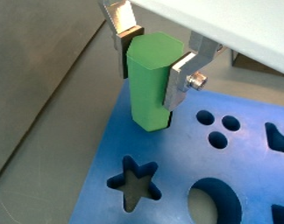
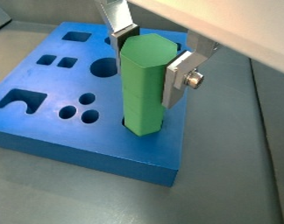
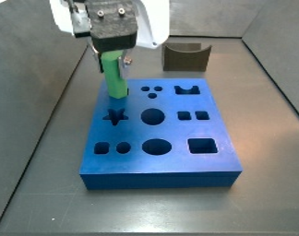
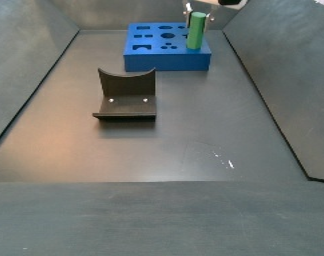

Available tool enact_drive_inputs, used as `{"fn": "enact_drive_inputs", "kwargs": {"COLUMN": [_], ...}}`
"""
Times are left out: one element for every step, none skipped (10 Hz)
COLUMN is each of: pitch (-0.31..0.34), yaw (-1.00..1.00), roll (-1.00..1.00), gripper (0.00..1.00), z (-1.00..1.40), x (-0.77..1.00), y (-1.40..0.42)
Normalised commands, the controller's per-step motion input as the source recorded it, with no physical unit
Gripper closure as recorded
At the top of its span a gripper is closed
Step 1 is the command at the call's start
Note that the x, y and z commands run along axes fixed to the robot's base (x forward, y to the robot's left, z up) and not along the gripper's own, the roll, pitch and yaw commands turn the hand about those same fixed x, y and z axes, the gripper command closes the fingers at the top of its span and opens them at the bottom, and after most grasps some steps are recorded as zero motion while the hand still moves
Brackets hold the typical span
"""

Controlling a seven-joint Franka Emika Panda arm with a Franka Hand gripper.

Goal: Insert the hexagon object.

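Observation:
My gripper [image 1: 152,63] is shut on the hexagon object [image 1: 152,83], a bright green faceted peg held upright between the silver fingers [image 1: 180,77]. The peg's lower end meets the top of the blue block [image 1: 180,162] near one corner, beside the star hole [image 1: 135,179]. The hole under the peg is hidden, so I cannot tell how deep it sits. Both side views show the gripper [image 3: 113,48] above the peg [image 3: 115,78] at the block's [image 3: 164,161] far left corner in one and near right corner in the other. It also shows in the wrist view [image 2: 145,87] over the block [image 2: 62,131].
The dark brown curved fixture [image 3: 185,57] stands on the floor behind the block; in a side view it is nearer the camera [image 4: 125,95], well apart from the block [image 4: 165,58]. Grey walls enclose the floor.

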Motion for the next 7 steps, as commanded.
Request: {"fn": "enact_drive_inputs", "kwargs": {"pitch": [-0.017,0.000,0.000,0.000,-0.094,0.000,0.000], "yaw": [0.00,0.00,0.00,0.00,0.00,0.00,0.00], "roll": [-0.07,0.00,0.00,0.00,-0.02,-0.02,0.00], "gripper": [1.00,1.00,1.00,1.00,1.00,1.00,1.00], "z": [-0.41,-0.42,-0.45,-0.44,-0.17,0.00,0.00], "x": [0.03,0.05,0.07,0.07,0.00,0.00,0.00], "y": [0.00,0.00,0.00,-0.01,0.00,0.00,0.00]}}
